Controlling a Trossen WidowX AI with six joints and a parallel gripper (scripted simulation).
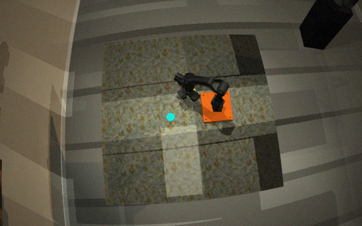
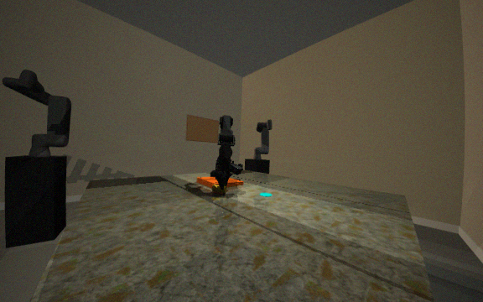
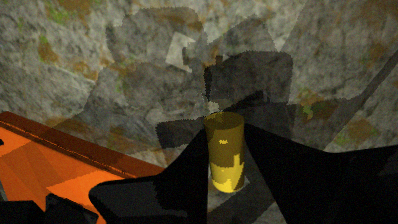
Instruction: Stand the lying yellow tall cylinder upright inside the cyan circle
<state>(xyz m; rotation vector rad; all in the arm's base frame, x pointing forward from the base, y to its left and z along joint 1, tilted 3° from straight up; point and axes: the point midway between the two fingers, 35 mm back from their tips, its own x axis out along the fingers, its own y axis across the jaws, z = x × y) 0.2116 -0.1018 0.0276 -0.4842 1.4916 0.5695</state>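
Mottled stone tabletop (image 1: 131, 150), orange base plate (image 1: 226, 116) near the arm. Gripper (image 3: 225, 165) is clamped on the yellow cylinder (image 3: 226, 155), low beside the plate, well apart from the cyan circle (image 1: 170, 117). Best lift straight first, then rotate to vertical before travelling, keeping squeeze steady so the 1 cylinder doesn't slip.

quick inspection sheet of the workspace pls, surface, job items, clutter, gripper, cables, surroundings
surface: mottled stone-look table top with bands of light and shadow
job's things: yellow tall cylinder lies near the orange base plate; cyan circle sits apart from it, with nothing on it
clutter: nothing seen
gripper: gripper is low over the table, shut on the yellow tall cylinder, one finger on each side
cables: nothing seen
surroundings: beige walls; a dark arm on a black pedestal; another arm farther back; a brown panel on the wall
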